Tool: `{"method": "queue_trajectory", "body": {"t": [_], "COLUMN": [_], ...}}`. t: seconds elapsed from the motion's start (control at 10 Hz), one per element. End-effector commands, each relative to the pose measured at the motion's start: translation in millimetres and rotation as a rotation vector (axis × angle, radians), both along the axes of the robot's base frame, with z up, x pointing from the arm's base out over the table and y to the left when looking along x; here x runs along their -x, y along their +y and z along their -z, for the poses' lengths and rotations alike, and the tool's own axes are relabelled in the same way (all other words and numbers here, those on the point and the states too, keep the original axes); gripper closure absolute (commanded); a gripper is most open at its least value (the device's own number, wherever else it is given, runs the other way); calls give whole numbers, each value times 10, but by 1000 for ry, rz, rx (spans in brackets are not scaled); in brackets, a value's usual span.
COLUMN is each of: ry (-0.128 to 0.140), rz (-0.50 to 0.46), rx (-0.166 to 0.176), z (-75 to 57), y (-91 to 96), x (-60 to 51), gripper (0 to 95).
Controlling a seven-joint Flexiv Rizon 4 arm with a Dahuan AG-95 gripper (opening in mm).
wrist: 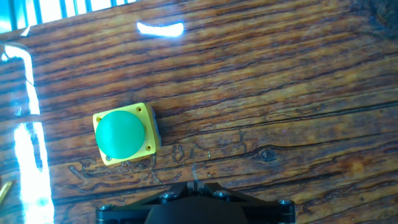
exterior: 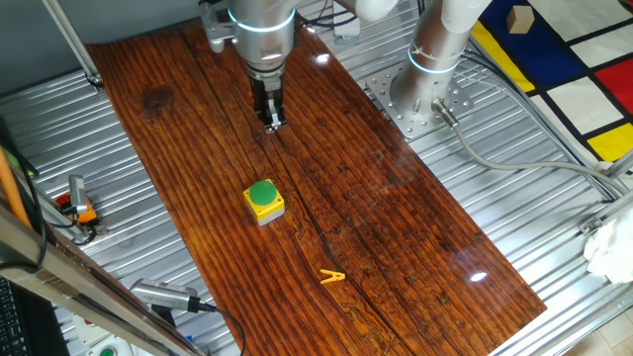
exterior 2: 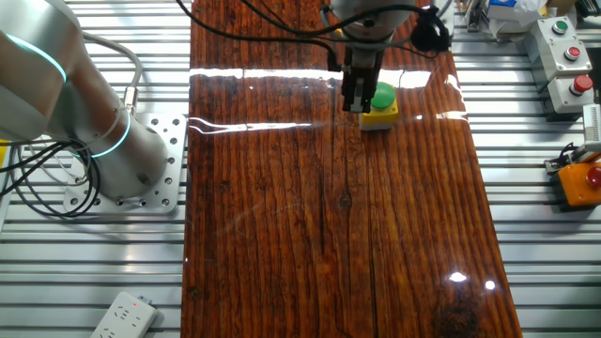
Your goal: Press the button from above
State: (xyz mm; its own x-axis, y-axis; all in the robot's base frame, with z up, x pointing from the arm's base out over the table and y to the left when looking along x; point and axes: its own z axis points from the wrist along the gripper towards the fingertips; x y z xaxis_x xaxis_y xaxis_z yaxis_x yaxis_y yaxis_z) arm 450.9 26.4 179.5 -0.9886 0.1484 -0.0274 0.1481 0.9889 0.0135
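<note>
The button (exterior: 262,194) is a green dome in a yellow square box on the wooden tabletop (exterior: 396,218). It also shows in the other fixed view (exterior 2: 382,96) and in the hand view (wrist: 121,134). My gripper (exterior: 273,125) hangs fingers-down above the wood, farther back than the button and off to one side of it. In the other fixed view the gripper (exterior 2: 353,106) is just left of the box. In the hand view the fingertips (wrist: 194,184) meet with no gap and hold nothing; the button lies up and to their left.
A thin yellow clothespin (exterior: 332,277) lies on the wood near the front edge. The arm's base (exterior: 425,94) stands on the metal table at the back right. Other button boxes (exterior 2: 562,42) and an orange device (exterior 2: 582,183) sit off the wood.
</note>
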Motion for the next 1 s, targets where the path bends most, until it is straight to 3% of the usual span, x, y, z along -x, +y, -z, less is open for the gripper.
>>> {"method": "queue_trajectory", "body": {"t": [0.1,0.3,1.0], "ry": [-4,-19,-11], "rz": [-6,-15,-19], "rx": [2,10,8], "z": [-4,-4,-4], "y": [4,4,4], "x": [1,1,1], "gripper": [950,950,950]}}
